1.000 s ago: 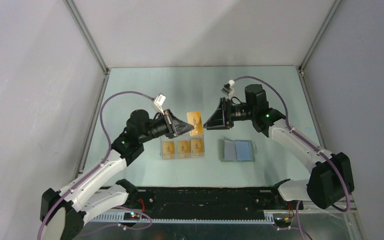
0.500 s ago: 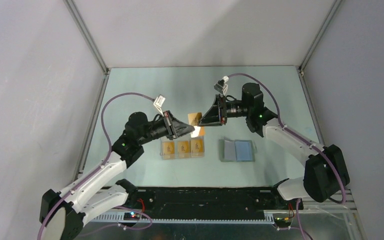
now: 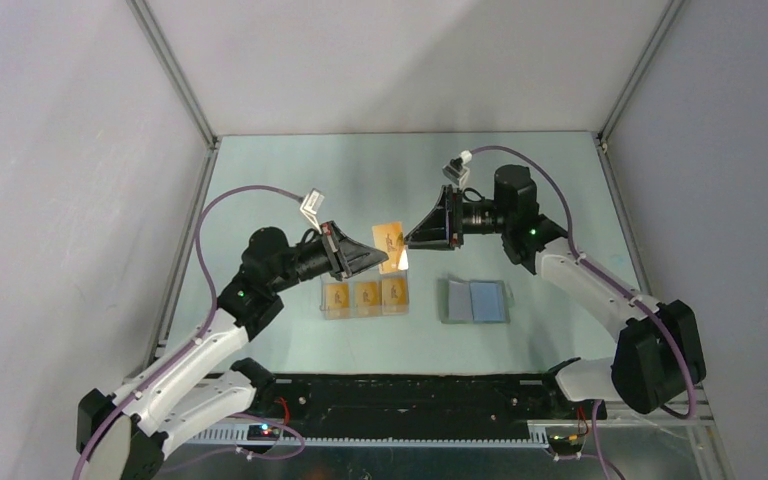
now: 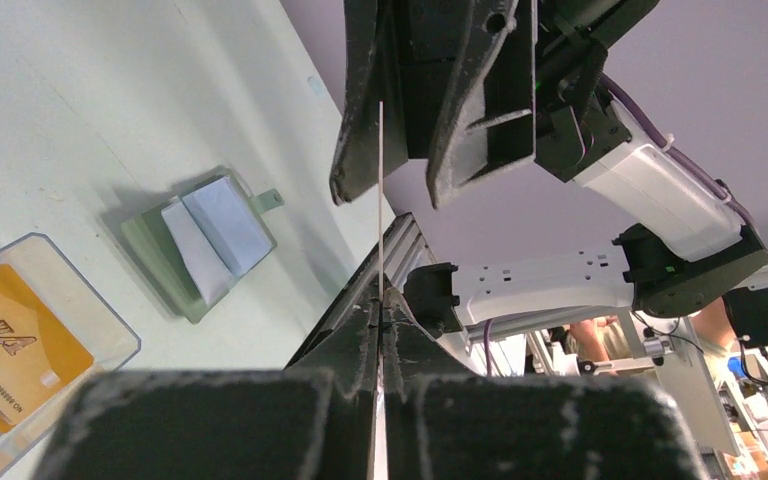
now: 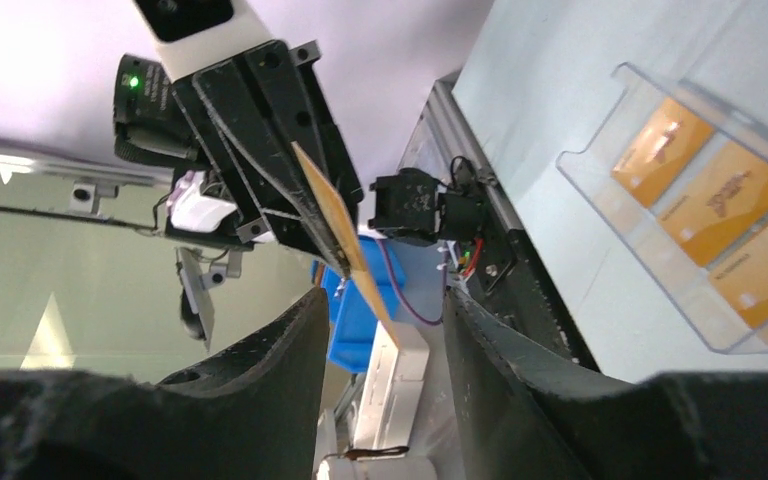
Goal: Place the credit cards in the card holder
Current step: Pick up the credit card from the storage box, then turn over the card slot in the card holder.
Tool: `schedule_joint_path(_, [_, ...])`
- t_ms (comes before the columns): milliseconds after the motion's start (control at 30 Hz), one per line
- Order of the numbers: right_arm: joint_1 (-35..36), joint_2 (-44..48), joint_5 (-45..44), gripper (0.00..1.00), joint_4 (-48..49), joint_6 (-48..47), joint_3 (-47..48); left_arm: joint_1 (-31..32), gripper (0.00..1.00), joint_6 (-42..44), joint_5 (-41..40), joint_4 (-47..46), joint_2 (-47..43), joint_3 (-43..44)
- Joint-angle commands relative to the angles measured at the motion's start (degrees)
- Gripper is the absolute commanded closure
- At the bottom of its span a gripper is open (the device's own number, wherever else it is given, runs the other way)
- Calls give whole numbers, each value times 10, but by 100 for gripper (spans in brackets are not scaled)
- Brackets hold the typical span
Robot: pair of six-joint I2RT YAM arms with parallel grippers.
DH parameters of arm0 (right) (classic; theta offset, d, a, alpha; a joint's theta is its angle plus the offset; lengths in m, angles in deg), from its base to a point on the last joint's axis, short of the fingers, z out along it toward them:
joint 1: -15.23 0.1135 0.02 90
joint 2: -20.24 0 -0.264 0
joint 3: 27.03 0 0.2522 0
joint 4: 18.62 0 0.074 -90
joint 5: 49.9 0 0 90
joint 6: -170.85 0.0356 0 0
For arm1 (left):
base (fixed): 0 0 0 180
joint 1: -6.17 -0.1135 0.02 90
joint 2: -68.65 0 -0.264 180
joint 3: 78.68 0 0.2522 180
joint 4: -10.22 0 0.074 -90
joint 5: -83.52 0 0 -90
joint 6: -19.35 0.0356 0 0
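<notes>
Left fingers (image 3: 368,258), fully closed, pinch the thin orange-tan rectangular card (image 3: 390,238) in mid-air. Right fingers (image 3: 425,236) straddle its free end, half open, not yet clamping. They should close squarely before release; the grey-green fold-over card holder (image 3: 477,299) lies open, near right.

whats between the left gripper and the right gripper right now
One orange credit card, pinched in the left gripper, its far edge reaching between the open fingers of the right gripper. The top view and both wrist views show it.

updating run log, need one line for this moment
handover | left gripper: shut on credit card | right gripper: open astride it | card holder: lying open
</notes>
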Motion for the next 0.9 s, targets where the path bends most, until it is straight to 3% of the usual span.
schedule_joint_path(0, [28,-10,36,52,90,34,2,2,100,-8,17,-32,-3,13])
schedule_joint_path(200, [48,-28,45,72,131,57,1,2,100,-7,15,-35,-4,8])
schedule_joint_path(300, [51,-35,48,90,147,66,1,2,100,-8,15,-36,-3,4])
schedule_joint_path(367, [50,-34,48,100,143,63,1,2,94,-7,13,-36,-2,1])
schedule_joint_path(467, [37,-20,25,100,85,25,2,2,55,-9,-1,-35,5,-6])
schedule_joint_path(533, [19,-4,-2,100,0,-31,2,1,42,-12,-16,-35,19,-13])
schedule_joint_path(633, [-22,30,-54,100,-153,-130,-8,11,36,-21,-36,-33,65,-17])
schedule_joint_path(700, [-59,54,-99,100,-200,-166,-36,23,37,-24,-63,-27,104,-9])
schedule_joint_path(867, [-174,119,-130,100,-231,-203,-156,65,41,-27,-76,-6,258,65])
